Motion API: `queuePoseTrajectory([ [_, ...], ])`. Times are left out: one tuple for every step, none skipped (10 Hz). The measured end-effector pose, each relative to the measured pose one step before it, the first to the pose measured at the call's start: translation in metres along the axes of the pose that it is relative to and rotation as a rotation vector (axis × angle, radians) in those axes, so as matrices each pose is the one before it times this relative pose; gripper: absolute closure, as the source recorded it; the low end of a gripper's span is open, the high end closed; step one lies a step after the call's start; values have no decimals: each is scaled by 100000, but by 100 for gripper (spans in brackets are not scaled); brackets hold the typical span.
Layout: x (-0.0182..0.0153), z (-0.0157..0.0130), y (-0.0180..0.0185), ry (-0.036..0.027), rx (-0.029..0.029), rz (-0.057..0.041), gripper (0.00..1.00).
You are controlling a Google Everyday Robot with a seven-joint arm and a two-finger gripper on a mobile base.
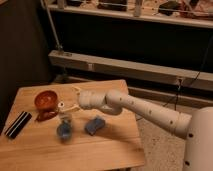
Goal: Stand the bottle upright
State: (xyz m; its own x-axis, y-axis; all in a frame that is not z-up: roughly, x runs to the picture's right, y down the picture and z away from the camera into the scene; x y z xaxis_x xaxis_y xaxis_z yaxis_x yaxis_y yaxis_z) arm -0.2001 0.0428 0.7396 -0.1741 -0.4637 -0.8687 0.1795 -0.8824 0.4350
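Desk [102,150]: wooden, rectangular, carrying every item listed below. Arm [142,107]: white and jointed, entering from beyond the right edge of the desk and reaching across its middle toward the left edge. End effector [70,108]: pale, at the tip of the arm, over the left half of the desk, between the bowl and the sponge; it sits right at the bottle, but it is wide open and not gripping the bottle. Bowl [46,99]: round, orange-red, near the far left corner. Black bar [17,124]: flat and oblong, lying at an angle along the left edge, well apart from the rest. Sponge [95,125]: blue and blocky, near the middle of the desk, under the arm's forward section. Dark red item [46,116]: low and flat, just in front of the bowl; what it is cannot be made out. Cup [64,131]: small, round, blue, just left of the sponge, toward the near edge. Bottle [63,114]: slender and pale with a white cap, roughly upright at the end effector, just behind the cup; whether its base rests on the desk cannot be told.
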Motion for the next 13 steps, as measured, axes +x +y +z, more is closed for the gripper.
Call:
queuePoseTrajectory([
  [86,-176,-20,-835,-142,-1462,20],
  [551,-120,-136,-30,389,-2462,20],
  [749,-81,-274,345,999,-2216,20],
  [887,-116,-446,-437,1666,-2660,20],
  [581,-362,-279,-2495,1566,-1877,20],
  [459,-989,-183,-5467,1883,-2187,20],
  [187,-1082,-35,-4889,1339,-1540,20],
  [137,-1123,39,-5658,1430,-1679,20],
  [-87,-1760,436,-10325,1400,-4584,20],
  [15,-1032,456,-5246,46,-3259,20],
  [79,-1480,716,-6829,-272,-5707,20],
  [103,-1018,587,-4152,-447,-3755,20],
  [22,-357,219,-1177,-295,-1044,20],
])
